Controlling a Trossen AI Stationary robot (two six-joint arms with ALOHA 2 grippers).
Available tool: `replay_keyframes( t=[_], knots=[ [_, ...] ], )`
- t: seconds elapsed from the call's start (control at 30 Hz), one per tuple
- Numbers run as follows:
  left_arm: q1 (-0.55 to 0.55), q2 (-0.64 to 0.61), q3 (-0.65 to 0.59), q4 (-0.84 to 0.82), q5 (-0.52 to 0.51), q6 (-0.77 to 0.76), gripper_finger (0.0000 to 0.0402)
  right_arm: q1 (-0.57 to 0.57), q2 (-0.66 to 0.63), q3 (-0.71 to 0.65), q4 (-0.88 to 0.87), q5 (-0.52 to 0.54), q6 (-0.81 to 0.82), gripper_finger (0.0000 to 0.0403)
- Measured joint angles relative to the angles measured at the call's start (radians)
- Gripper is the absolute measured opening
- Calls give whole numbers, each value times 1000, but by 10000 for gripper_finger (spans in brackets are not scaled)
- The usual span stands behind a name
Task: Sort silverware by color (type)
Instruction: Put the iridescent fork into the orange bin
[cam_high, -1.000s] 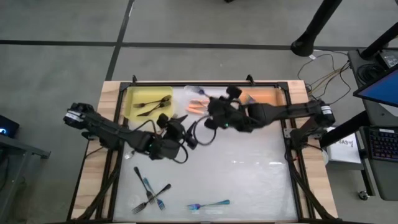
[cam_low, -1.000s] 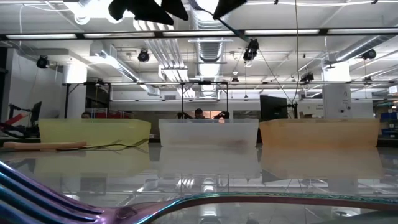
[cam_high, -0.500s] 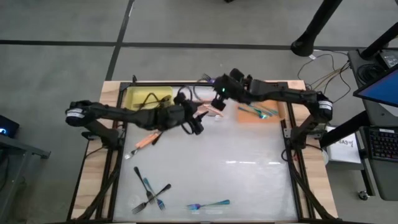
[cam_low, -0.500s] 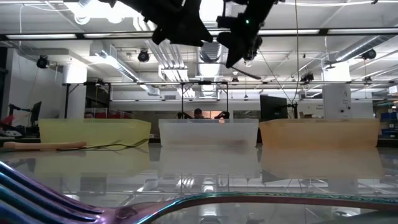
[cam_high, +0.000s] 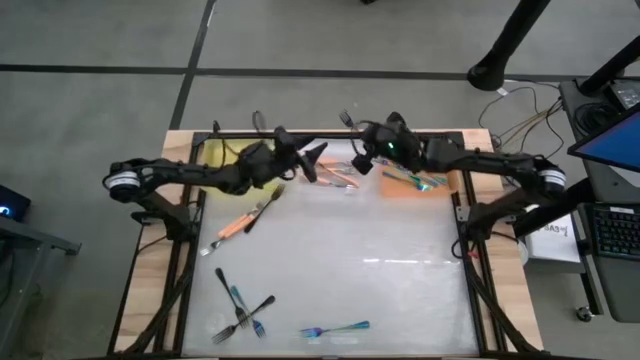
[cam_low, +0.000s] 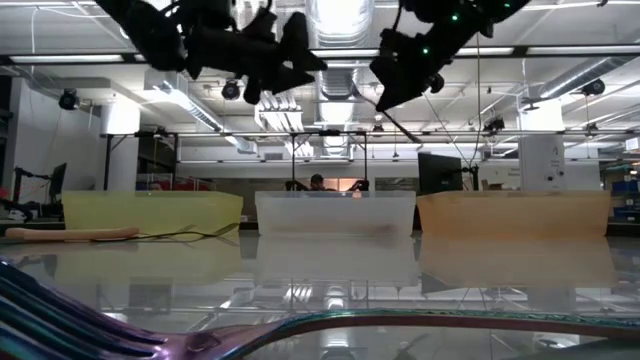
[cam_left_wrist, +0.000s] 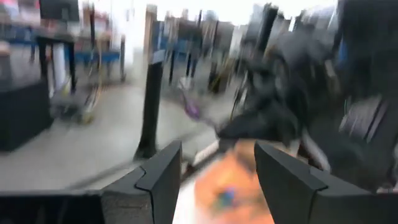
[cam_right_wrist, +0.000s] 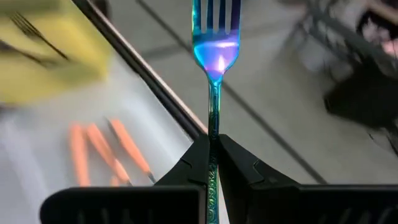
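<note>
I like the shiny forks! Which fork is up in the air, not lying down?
The iridescent blue fork pinched in the right gripper. It sticks up above the bins; all the others lie flat on the table or in trays.

Three bins stand in a row along the far edge of my bench (cam_high: 400, 290): the left bin (cam_high: 215, 155), the middle bin (cam_high: 335, 165), the right bin (cam_high: 440, 160). My left gripper (cam_high: 312, 158) hangs over the middle bin; my right gripper (cam_high: 358, 150), just beside it, holds a fork (cam_right_wrist: 215, 46). Loose forks (cam_high: 243, 310) lie at the near left, another pair (cam_high: 245, 217) before the left bin.
</note>
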Motion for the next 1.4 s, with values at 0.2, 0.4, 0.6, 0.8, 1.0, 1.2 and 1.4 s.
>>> replay_keyframes(
  t=[0.2, 0.4, 0.6, 0.8, 1.0, 1.2, 1.4],
  knots=[
    [-13, 36, -88, 322, 6, 24, 182, 88, -48, -210, 450, 28, -42, 12],
    [-45, 125, -78, 476, -45, 64, 182, 157, 25, -286, 747, 116, -116, 12],
    [-66, 235, -7, 551, -85, 153, 182, 176, 101, -279, 793, 149, -174, 12],
    [-66, 308, 67, 562, -180, 196, 182, 177, 126, -268, 796, 158, -225, 12],
    [-65, 312, 65, 610, -232, 244, 182, 174, 114, -266, 796, 180, -279, 12],
    [-64, 312, 65, 610, -231, 237, 170, 174, 115, -264, 814, 180, -304, 12],
    [-63, 312, 65, 605, -195, 205, 150, 174, 115, -264, 814, 151, -312, 12]
  ],
)
